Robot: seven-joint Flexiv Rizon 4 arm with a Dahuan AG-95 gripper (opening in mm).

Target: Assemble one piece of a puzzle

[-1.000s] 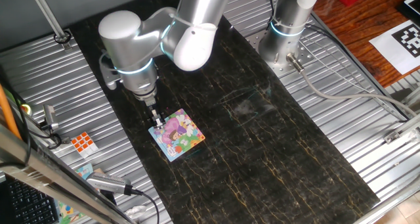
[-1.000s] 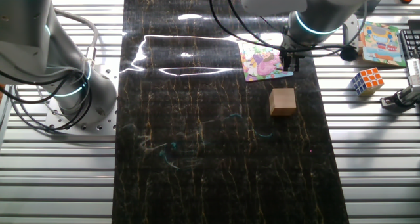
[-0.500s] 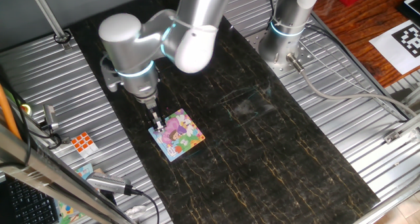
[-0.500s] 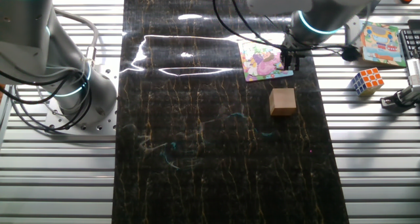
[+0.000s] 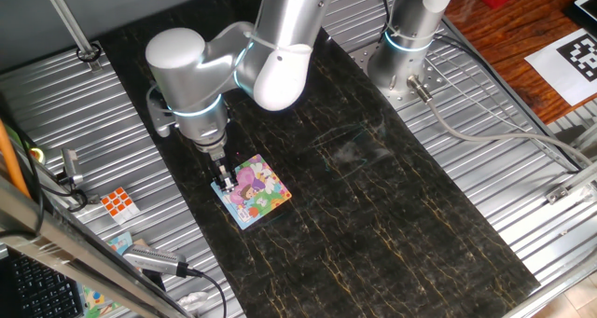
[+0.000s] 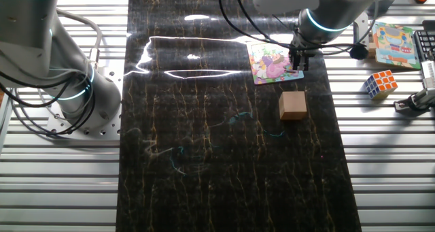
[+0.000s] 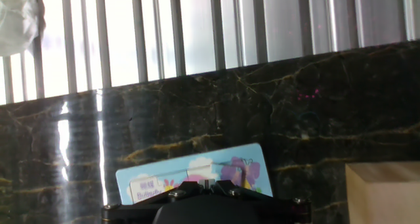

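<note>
The puzzle (image 5: 256,193) lies flat on the dark mat; it also shows in the other fixed view (image 6: 270,60) and, as a light blue edge, in the hand view (image 7: 197,172). My gripper (image 5: 225,181) points straight down at the puzzle's corner nearest the ribbed table side, just above or touching it (image 6: 297,67). In the hand view the gripper (image 7: 207,182) has its jaws close together with a thin pale sliver between them, which I take as the piece. The rest of the piece is hidden by the fingers.
A tan wooden block (image 6: 293,105) stands on the mat just beside the puzzle, and shows at lower right in the hand view (image 7: 384,191). An orange-and-white cube (image 5: 118,202) and a second picture board (image 6: 394,44) lie on the ribbed metal off the mat.
The gripper has shifted slightly and come down a little over the puzzle's corner. The puzzle and the tan block have not moved.
</note>
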